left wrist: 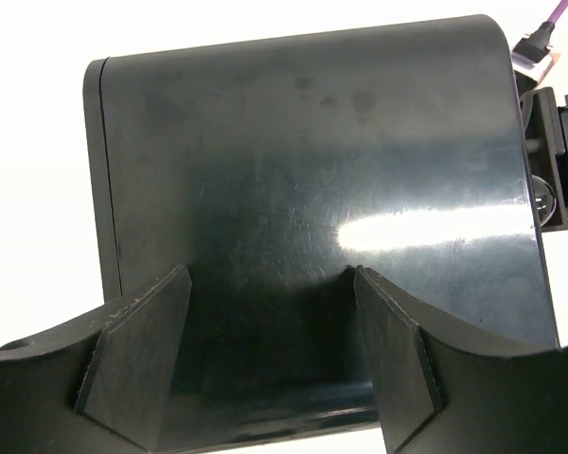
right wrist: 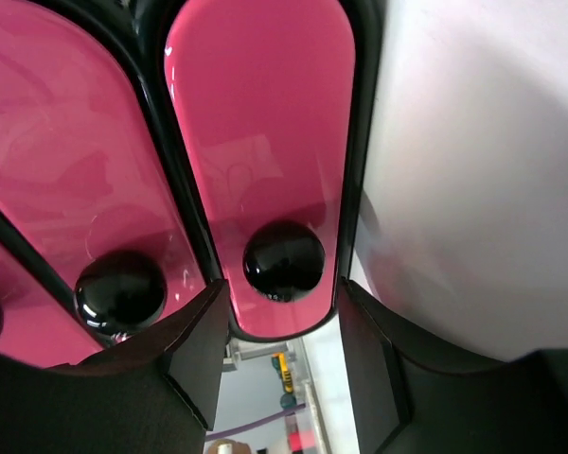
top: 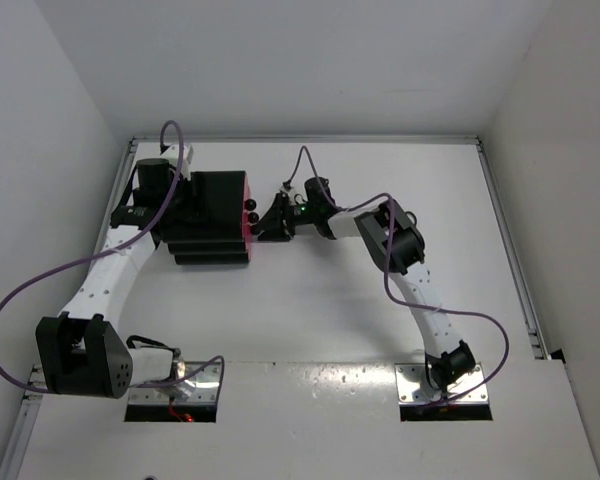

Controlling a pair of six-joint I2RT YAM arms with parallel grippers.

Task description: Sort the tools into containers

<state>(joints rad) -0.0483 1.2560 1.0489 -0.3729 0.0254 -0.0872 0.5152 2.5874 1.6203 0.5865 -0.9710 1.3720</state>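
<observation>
The black cabinet [top: 212,212] stands on the white table with its pink drawer fronts [top: 248,218] turned to the right. My left gripper [left wrist: 270,274] is over the back end of its top, jaws apart, both fingers [left wrist: 142,350] lying against the glossy black surface [left wrist: 312,161]. My right gripper [right wrist: 282,288] is open right in front of the drawers. The round black knob [right wrist: 284,260] of one pink drawer [right wrist: 260,123] sits just beyond its fingertips, centred on the gap. A neighbouring drawer's knob [right wrist: 121,291] is to the left. The tools are out of view.
White walls close the table in on the left, back and right, with a metal rail [top: 510,250] along the right side. Purple cables [top: 40,290] loop off both arms. Both arm bases [top: 442,385] sit at the near edge.
</observation>
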